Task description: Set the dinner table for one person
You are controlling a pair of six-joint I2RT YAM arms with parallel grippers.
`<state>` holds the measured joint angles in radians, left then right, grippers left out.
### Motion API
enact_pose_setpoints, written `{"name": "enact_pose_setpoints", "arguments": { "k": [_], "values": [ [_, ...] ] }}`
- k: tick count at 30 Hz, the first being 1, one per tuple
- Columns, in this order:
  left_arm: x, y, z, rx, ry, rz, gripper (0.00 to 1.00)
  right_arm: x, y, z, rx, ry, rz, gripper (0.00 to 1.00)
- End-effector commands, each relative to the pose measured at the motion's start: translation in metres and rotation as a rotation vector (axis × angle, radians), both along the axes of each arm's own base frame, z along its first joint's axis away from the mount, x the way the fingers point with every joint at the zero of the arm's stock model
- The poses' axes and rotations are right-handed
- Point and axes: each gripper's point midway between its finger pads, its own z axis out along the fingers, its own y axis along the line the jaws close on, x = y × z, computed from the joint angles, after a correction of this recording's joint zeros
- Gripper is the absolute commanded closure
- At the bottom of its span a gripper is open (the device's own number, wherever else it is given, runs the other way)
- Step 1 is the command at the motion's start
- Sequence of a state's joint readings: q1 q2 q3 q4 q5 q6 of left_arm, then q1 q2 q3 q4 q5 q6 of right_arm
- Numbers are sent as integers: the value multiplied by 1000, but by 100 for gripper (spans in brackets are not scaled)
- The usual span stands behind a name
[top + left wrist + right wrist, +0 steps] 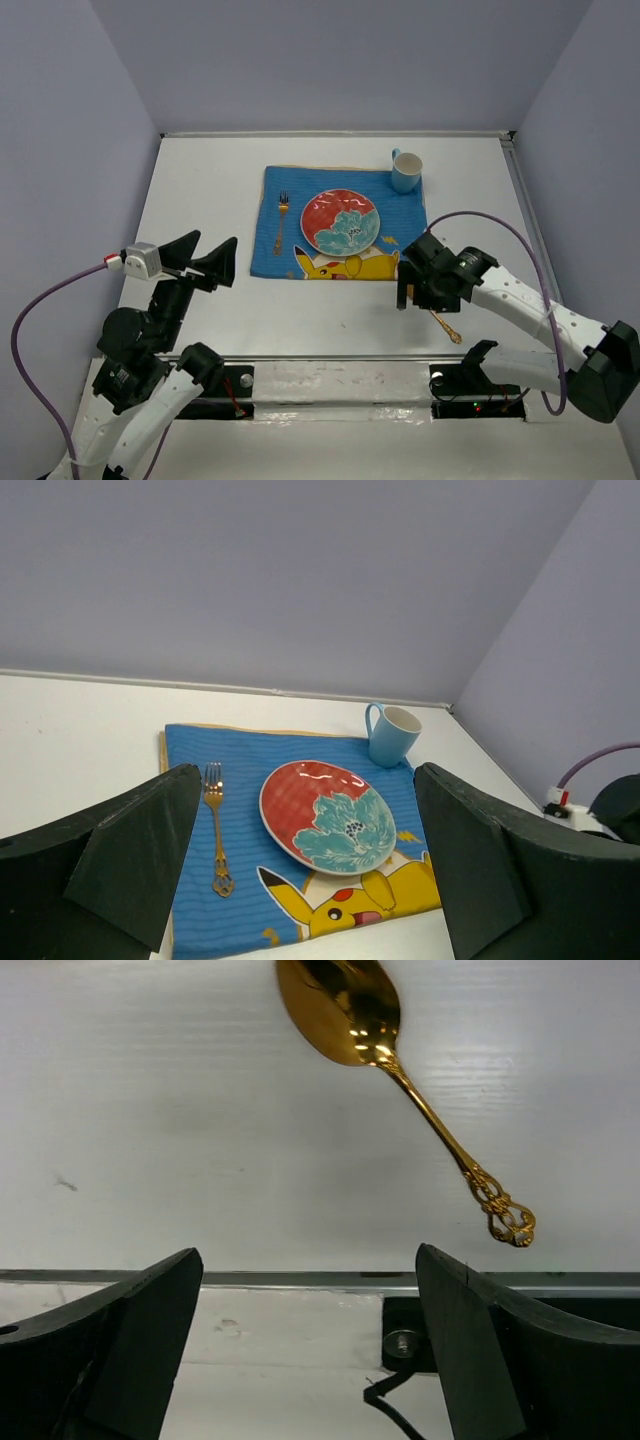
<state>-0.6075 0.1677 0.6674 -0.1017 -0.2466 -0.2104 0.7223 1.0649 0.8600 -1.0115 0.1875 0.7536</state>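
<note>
The white dinner table (200, 180) carries a blue cartoon-print cloth (290, 255). On the cloth sit a red and teal plate (340, 222) (328, 816), a gold fork (282, 215) (217, 830) to its left and a light blue mug (406, 172) (394, 734) at the far right corner. A gold spoon (446, 327) (400, 1070) lies on the bare table, off the cloth's near right corner. My right gripper (420, 298) (310, 1360) hovers open just over the spoon, nothing between its fingers. Above the table, left of the cloth, my left gripper (212, 255) (305, 870) stands open and empty.
Lavender-grey walls (330, 60) close in the table on three sides. A metal rail (330, 362) with the arm bases runs along the near edge. A purple cable (520, 235) arcs over the right arm.
</note>
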Motion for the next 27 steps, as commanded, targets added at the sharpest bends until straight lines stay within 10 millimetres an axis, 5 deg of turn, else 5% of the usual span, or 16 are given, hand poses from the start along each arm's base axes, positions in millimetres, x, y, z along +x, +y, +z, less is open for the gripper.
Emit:
{"name": "enact_pose_setpoints", "arguments": {
  "k": [1,15,24,27],
  "values": [
    [-6,4,13,-23,-56,2,1,-3,-8,-27,-75,133,12,7],
    [-10,12,16,-40,-71,23,1,57,-26,-80,-97,178,10,21],
    [-8,15,15,-41,-64,44,1,39,11,-98,120,288,75,38],
    [-7,13,15,-38,-62,41,1,38,20,-92,168,264,75,59]
  ]
}}
